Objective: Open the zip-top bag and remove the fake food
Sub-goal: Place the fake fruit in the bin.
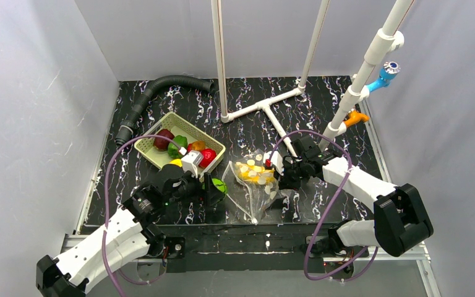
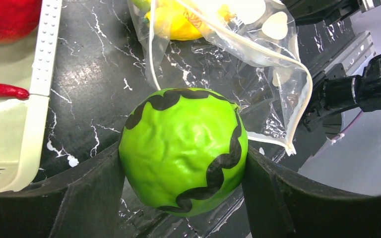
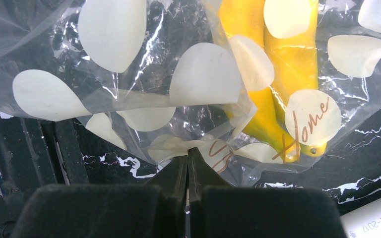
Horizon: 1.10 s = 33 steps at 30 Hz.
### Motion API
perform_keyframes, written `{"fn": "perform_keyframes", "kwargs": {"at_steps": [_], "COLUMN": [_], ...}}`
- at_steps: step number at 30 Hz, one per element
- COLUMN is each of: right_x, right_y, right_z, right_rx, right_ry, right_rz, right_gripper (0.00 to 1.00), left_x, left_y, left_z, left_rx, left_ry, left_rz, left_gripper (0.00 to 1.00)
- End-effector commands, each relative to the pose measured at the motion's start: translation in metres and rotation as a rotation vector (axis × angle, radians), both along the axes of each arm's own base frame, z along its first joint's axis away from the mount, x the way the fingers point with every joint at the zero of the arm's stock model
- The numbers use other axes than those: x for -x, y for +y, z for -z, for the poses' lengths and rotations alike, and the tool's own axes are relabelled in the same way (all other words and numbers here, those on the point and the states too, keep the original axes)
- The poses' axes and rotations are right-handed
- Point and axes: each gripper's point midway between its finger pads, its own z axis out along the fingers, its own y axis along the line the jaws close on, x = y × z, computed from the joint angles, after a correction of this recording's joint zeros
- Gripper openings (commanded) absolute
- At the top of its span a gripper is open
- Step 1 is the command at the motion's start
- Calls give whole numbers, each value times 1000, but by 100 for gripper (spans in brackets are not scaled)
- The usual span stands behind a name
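My left gripper [image 2: 183, 171] is shut on a green fake fruit with black wavy stripes [image 2: 181, 148], between the basket and the bag's mouth [image 1: 218, 185]. The clear zip-top bag with off-white dots [image 1: 255, 185] lies mid-table, its mouth gaping [image 2: 278, 74]. A yellow banana [image 3: 278, 79] is still inside it. My right gripper [image 3: 187, 159] is shut on a pinch of the bag's plastic at its far-right side [image 1: 278, 173]. Dark red [image 1: 163, 139], green [image 1: 176, 147], orange [image 1: 198, 146] and bright red [image 1: 208, 158] fake food lie in the basket.
The pale green slotted basket [image 1: 199, 130] stands left of the bag, its rim [image 2: 42, 64] close to my left gripper. A black hose [image 1: 154, 93] curves at the back left. A white pipe frame [image 1: 266, 105] with orange [image 1: 354, 117] and blue [image 1: 386, 74] clamps stands behind.
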Motion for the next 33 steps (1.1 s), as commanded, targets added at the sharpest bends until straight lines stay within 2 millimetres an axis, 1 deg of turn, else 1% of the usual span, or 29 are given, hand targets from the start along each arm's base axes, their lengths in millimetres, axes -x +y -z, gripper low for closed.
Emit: {"fn": "perform_keyframes", "kwargs": {"at_steps": [1, 8, 13, 16, 26, 33], "right_x": [-5, -4, -4, -4, -4, -3], "right_y": [4, 4, 4, 4, 4, 4], "right_z": [-12, -12, -12, -11, -11, -11], "right_rx": [-33, -34, -34, -33, -34, -35], "right_ry": [-33, -30, -28, -26, -22, -22], "right_rz": [-6, -8, -8, -8, -9, -10], "right_gripper": [1, 1, 1, 1, 1, 1], "left_x": [-7, -13, -25, -30, -48, -64], "left_y": [9, 25, 44, 51, 66, 79], "left_z": [-16, -21, -24, -28, -30, -33], "left_rx": [2, -28, -79, -99, -136, -136], "left_ry": [-24, -50, -73, -94, -97, -95], "left_rz": [-58, -140, -255, -291, -380, -432], "left_gripper": [0, 0, 0, 0, 0, 0]}}
